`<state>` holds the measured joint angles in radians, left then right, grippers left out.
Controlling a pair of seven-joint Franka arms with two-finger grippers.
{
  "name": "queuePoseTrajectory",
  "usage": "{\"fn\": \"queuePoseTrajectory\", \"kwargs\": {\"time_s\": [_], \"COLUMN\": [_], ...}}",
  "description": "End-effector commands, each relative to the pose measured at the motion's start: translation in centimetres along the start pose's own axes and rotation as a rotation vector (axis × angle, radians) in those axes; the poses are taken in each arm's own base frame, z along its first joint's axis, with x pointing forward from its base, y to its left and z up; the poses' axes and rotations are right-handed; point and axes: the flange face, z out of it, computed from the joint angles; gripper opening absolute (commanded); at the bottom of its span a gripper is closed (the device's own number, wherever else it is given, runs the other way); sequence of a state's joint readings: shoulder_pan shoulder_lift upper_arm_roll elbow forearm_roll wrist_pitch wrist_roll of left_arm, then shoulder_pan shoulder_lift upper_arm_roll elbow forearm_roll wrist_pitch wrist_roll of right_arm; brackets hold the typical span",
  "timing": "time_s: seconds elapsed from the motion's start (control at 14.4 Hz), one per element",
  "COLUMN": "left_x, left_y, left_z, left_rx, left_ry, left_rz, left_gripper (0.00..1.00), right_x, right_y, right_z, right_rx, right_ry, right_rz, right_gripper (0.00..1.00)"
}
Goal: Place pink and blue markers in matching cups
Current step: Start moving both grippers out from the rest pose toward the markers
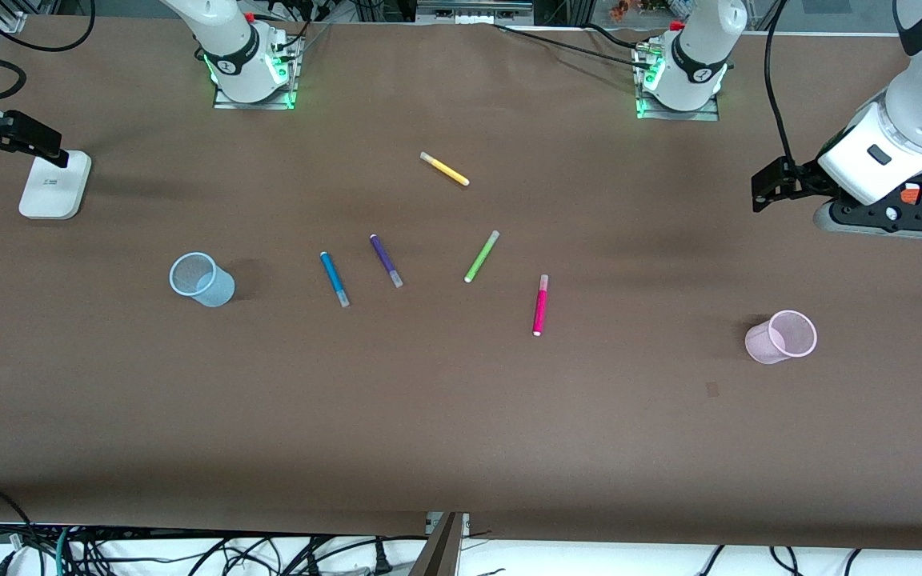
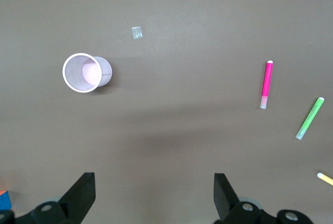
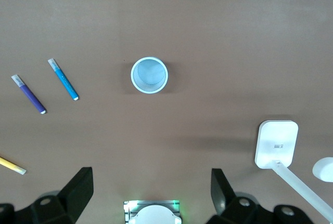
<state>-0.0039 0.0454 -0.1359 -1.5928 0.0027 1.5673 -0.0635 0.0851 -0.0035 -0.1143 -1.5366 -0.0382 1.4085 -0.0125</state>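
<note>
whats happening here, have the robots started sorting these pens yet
Nothing is being handled yet. Both arms wait raised at the table's ends, the left gripper and right gripper open and empty. The pink marker and blue marker lie flat on the table among purple, green and yellow pens. The pink cup stands empty toward the left arm's end, the blue cup empty toward the right arm's end.
</note>
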Motion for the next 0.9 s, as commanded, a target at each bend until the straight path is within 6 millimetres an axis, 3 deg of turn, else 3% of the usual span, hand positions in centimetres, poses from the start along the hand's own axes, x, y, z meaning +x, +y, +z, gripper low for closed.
{"fn": "queuePoseTrajectory", "kwargs": {"time_s": [0.0,0.56,0.69,0.83], "left_x": [-0.2,-0.1,-0.1,0.1], "left_y": [-0.2,-0.4,-0.5,-0.3], "left_z": [-0.2,-0.1,0.2,0.7], "left_rx": [-0.009,-0.009,-0.009,-0.010], "left_ry": [-0.002,-0.005,-0.014,-0.023], "left_rz": [0.019,0.014,0.016,0.019], "left_gripper": [1.00,1.00,1.00,1.00], "right_x": [-0.4,0.7,2.4,4.5], "right_y": [0.4,-0.6,-0.9,-2.7], "right_z": [-0.5,0.4,2.4,5.4], "right_rx": [-0.005,-0.017,-0.008,0.011], "right_ry": [0.000,-0.002,-0.025,-0.064], "right_rz": [-0.009,-0.012,-0.012,-0.044], "right_gripper": [1.00,1.00,1.00,1.00]}}
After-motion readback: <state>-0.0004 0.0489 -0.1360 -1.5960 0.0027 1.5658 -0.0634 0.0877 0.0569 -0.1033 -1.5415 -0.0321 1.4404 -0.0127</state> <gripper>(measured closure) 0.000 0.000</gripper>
